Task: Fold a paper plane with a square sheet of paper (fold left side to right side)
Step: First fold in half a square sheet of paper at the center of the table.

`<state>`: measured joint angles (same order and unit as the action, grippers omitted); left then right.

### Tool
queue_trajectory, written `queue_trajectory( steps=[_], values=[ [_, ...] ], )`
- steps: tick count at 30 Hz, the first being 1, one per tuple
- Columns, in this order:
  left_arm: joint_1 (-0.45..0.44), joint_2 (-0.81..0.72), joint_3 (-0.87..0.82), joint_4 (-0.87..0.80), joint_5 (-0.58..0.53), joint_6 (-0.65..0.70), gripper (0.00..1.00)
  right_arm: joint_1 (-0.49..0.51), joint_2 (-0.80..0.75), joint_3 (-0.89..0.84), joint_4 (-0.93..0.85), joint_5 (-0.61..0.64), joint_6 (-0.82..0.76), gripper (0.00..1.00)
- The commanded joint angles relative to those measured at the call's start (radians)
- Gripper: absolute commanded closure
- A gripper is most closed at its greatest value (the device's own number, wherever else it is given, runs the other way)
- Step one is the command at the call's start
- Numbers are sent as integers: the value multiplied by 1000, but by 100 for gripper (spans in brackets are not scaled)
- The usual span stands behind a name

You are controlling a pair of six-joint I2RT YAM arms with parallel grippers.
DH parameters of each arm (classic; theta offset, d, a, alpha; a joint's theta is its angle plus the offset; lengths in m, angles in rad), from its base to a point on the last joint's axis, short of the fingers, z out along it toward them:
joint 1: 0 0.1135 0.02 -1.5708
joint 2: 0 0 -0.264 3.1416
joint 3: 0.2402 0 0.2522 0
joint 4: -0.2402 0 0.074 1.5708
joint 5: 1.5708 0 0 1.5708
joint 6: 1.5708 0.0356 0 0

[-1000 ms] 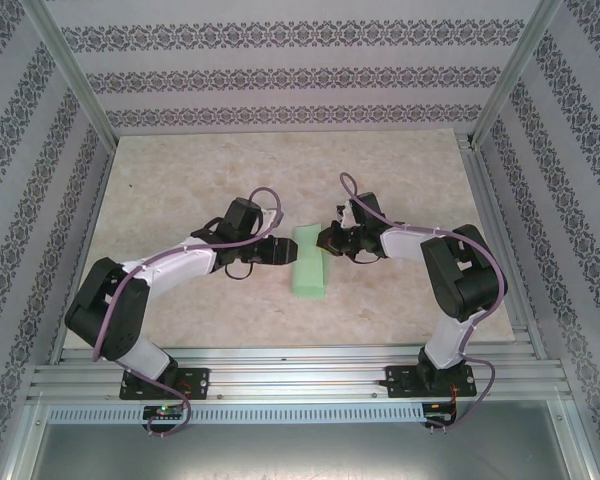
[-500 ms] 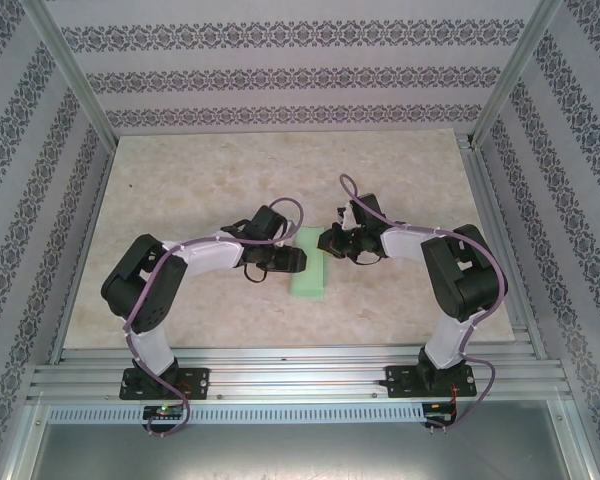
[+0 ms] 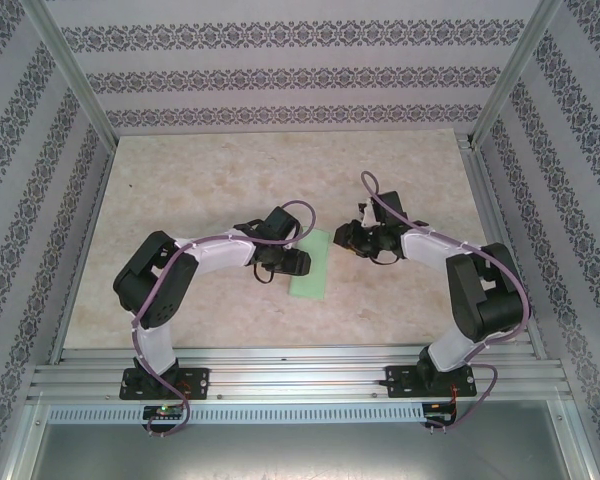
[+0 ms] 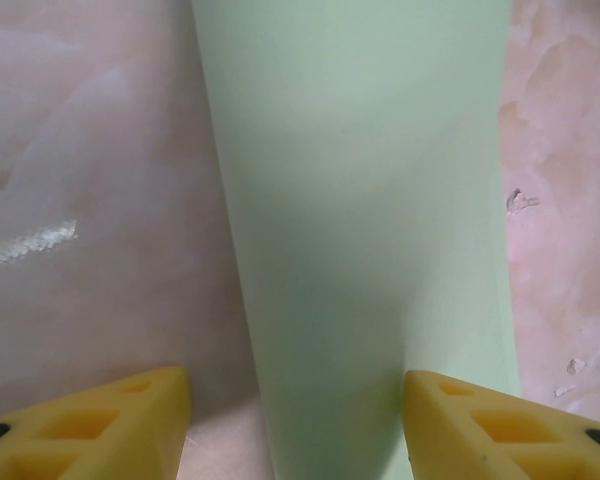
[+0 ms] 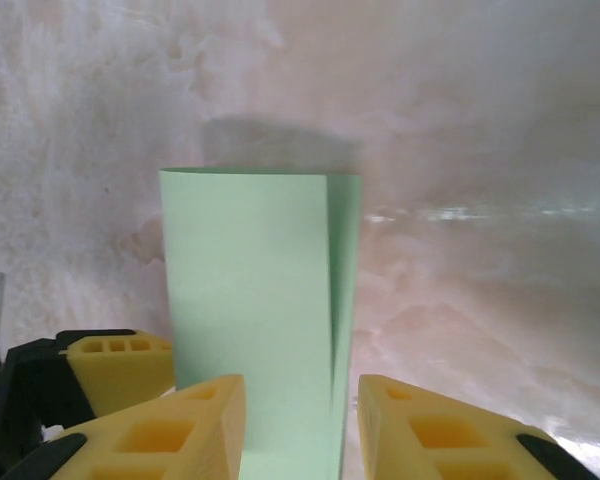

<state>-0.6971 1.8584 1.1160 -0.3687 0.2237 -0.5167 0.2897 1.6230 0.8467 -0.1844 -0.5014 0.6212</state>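
Nearest me, at 6 o'clock in the overhead view, both arm bases sit on the ribbed silver aluminium rail (image 3: 300, 372). From there the left arm doubles back and reaches toward 3 o'clock, which puts the left gripper (image 3: 296, 263) low over the pale marbled stone-look tabletop (image 3: 180, 190). Its tip covers the 9 o'clock edge of the thin, matte, light green sheet of paper (image 3: 318, 272).

The sheet is folded into a long narrow strip. It lies flat a little to the 6 o'clock side of the table's centre, with its long axis running roughly 6 to 12 and leaning slightly toward 1.

On the left wrist camera the yellow fingertips (image 4: 100, 425) stand wide apart. One is on bare table beside the strip and the other is over its edge, so this pincer is released and grasps nothing.

Farther out, the right gripper (image 3: 341, 238) sits just beside the strip's far end at about 2 o'clock, pointing toward 9. Its yellow fingers (image 5: 185, 425) are parted, with the flat strip and its layered fold edge visible through the gap. It is released too.
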Motion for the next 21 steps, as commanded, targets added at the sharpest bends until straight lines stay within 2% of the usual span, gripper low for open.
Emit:
queue_trajectory(
  steps=[1, 21],
  values=[
    [-18, 32, 18, -36, -18, 24, 41, -16, -23, -30, -40, 49, -36, 65],
    [-54, 93, 81, -105, -39, 65, 39, -21, -18, -37, -59, 66, -46, 65]
  ],
)
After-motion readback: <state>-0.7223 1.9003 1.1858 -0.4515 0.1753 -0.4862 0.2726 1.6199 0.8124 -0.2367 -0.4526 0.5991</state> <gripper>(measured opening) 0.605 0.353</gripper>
